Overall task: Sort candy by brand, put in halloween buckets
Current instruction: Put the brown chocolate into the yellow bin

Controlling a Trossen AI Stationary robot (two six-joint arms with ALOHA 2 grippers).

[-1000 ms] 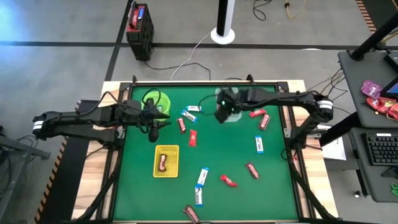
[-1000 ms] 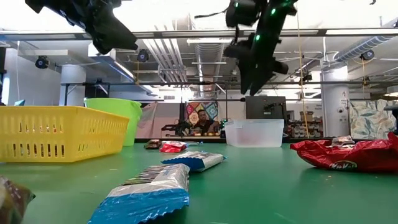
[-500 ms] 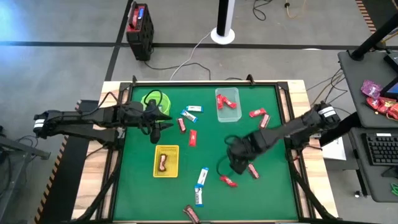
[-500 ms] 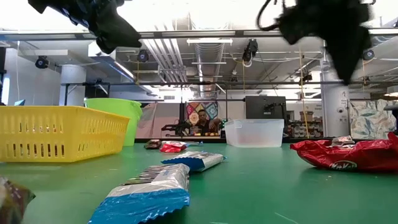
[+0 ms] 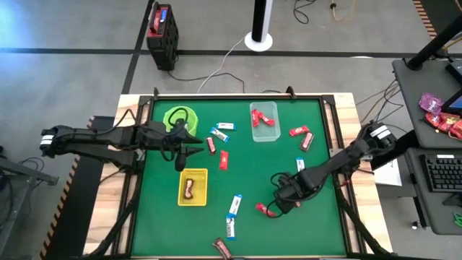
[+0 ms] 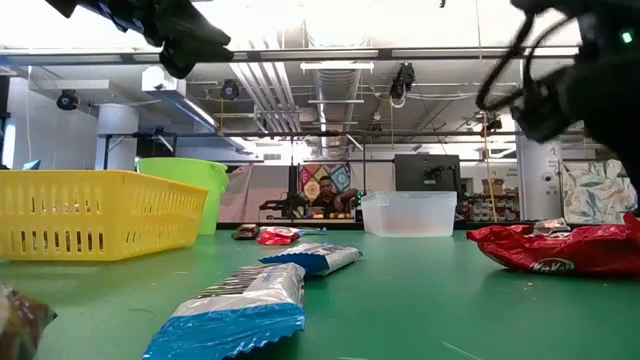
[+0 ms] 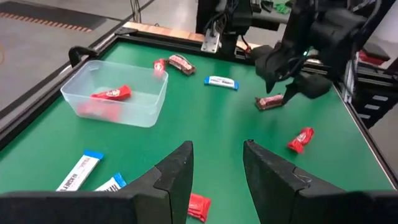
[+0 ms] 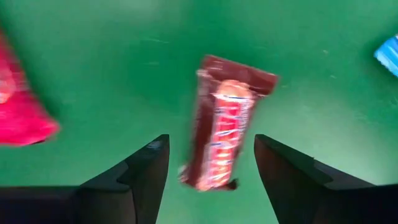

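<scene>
Now right claw (image 8: 209, 163) part open, empty, just over a dark brown bar (image 8: 226, 132) on the green table (image 8: 112, 56)

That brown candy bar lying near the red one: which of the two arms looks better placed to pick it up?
The right. Its pincer is open and hangs right over the brown candy bar, fingers either side, near the red one. The left pincer, also open, hovers across the table near the yellow basket.
</scene>
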